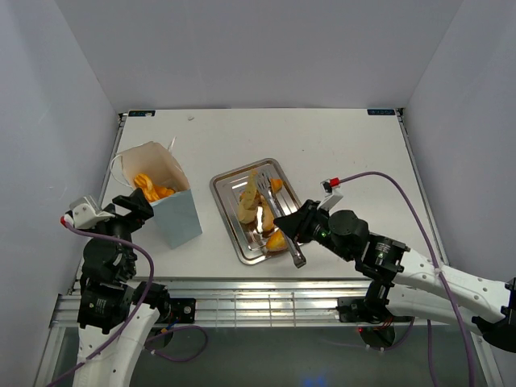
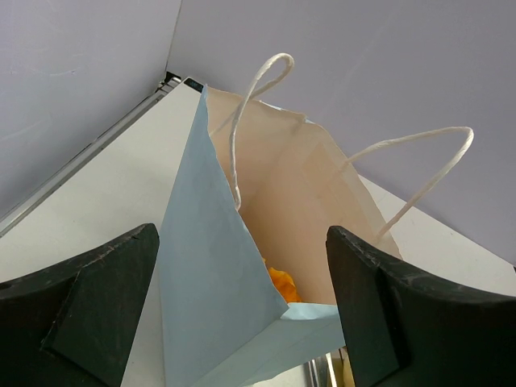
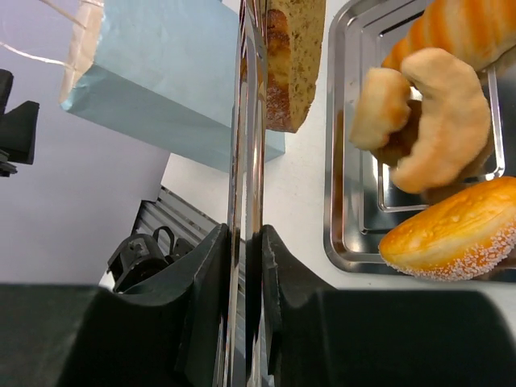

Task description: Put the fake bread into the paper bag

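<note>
Tongs [image 3: 246, 121] do the reaching: the right gripper [image 3: 242, 250] is clenched on their handles, pinching the blades onto a seeded brown slice of fake bread [image 3: 286, 64] near the tray [image 3: 339, 161], where a croissant [image 3: 447, 121] and other pastries lie. The left gripper [image 2: 240, 242] stands released, both fingers beside the paper bag [image 2: 210, 266], probably to steady it. Orange pieces [image 2: 282, 282] already sit inside.

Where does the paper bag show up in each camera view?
Top external: the paper bag stands left of centre.
Left wrist: the bag fills the middle, handles on top.
Right wrist: the bag is upper left, left of the tongs.
Shared landmark: the silver tray, right of the bag in top and right wrist views; unclear in the left wrist view.
</note>
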